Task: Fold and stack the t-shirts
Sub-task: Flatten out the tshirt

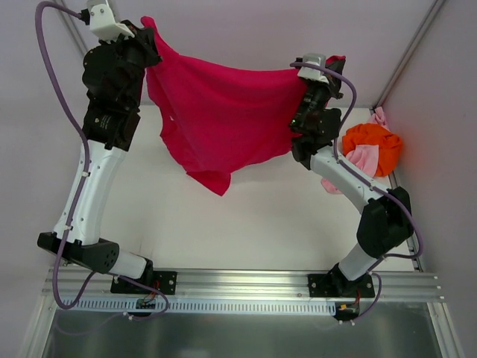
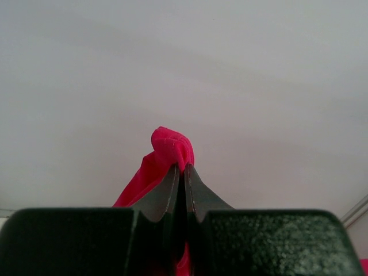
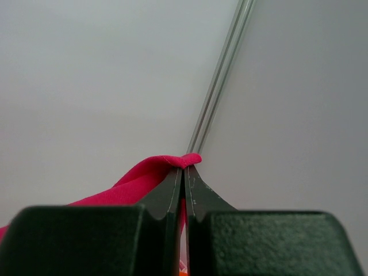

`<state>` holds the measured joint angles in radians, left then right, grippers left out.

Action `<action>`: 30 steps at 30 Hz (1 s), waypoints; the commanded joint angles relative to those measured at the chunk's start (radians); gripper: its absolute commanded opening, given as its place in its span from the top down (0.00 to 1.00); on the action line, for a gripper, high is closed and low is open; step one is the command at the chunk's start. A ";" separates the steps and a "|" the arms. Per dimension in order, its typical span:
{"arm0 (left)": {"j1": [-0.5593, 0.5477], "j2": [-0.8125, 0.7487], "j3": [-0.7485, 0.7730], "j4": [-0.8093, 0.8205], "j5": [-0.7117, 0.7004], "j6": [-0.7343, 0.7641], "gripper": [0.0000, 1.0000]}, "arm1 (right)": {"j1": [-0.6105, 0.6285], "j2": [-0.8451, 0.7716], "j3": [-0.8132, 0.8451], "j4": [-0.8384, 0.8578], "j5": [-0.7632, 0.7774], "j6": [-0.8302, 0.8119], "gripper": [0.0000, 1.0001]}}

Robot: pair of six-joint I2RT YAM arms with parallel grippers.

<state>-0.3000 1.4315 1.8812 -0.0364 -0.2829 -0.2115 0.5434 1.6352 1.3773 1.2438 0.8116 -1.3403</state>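
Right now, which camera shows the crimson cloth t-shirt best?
The top external view: it shows the whole crimson cloth t-shirt hanging spread out between its two held corners. Each wrist view shows only a small pinched fold of it, in the left claw and the right claw.

The crimson t-shirt [image 1: 223, 112] is plain, the orange t-shirt [image 1: 375, 139] bright, the pink t-shirt [image 1: 364, 157] pale, the table [image 1: 246, 224] white.
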 commanded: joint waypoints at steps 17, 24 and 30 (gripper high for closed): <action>-0.073 0.056 0.137 0.062 -0.030 0.113 1.00 | -0.042 -0.015 -0.069 0.287 0.116 0.088 0.99; -0.093 0.146 0.377 -0.019 -0.022 0.196 1.00 | -0.074 -0.003 -0.049 0.287 0.100 0.090 0.99; -0.154 0.104 0.411 -0.010 -0.021 0.238 1.00 | -0.025 -0.070 0.025 0.287 0.032 0.013 0.99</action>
<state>-0.4347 1.6081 2.2501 -0.1261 -0.2985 -0.0231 0.4889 1.6577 1.3422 1.2522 0.8894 -1.3003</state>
